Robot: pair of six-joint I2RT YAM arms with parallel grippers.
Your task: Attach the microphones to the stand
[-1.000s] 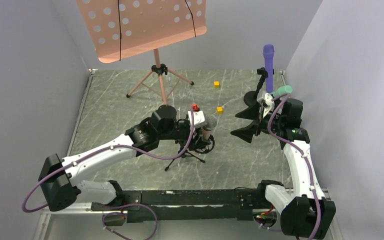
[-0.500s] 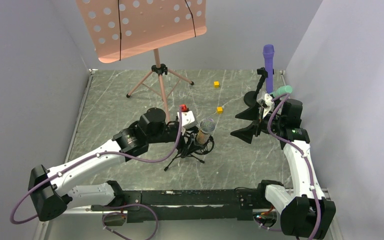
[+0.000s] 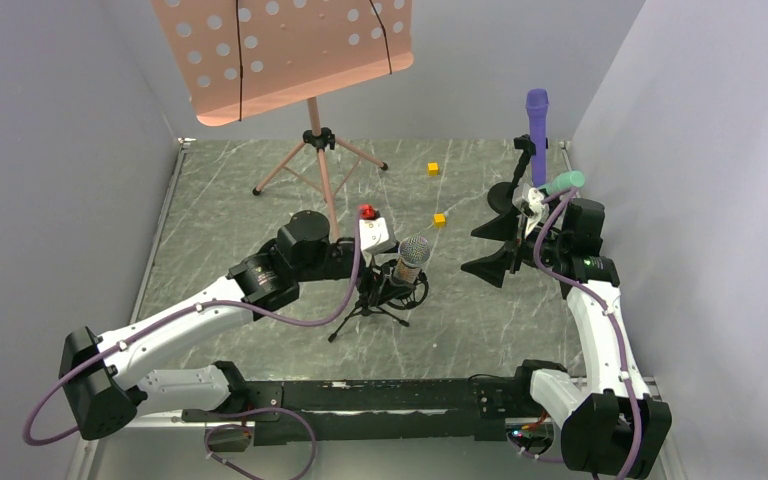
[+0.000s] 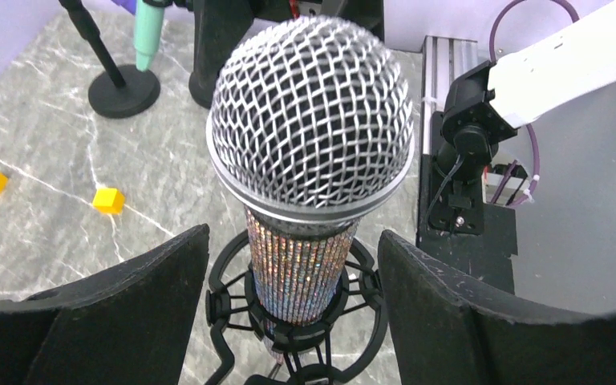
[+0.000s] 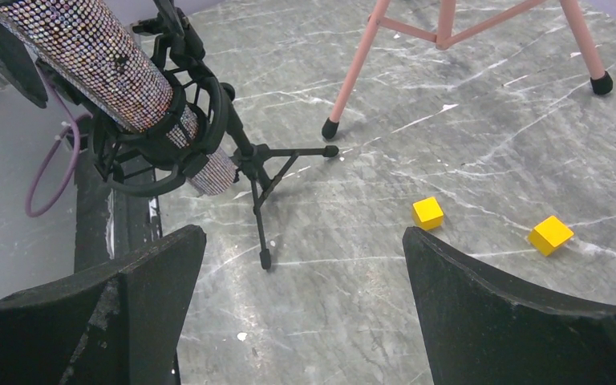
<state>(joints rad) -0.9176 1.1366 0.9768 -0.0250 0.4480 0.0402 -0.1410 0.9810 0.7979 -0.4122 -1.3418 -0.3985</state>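
Silver mesh head up, the glittery microphone (image 4: pixel 309 152) sits in the ring of the small stand (image 5: pixel 261 210), its long axis a little tilted, at the centre of the left wrist view. The left fingers (image 4: pixel 120 313) are wide apart on both sides of it, touching nothing. The right fingers (image 5: pixel 497 313), farther away, are fully apart and empty.

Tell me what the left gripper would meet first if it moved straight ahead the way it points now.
The glittery microphone, seated in its shock mount. It stands directly ahead, centred between the open fingers of the left gripper, so its body would probably be met first. How far ahead is unclear.
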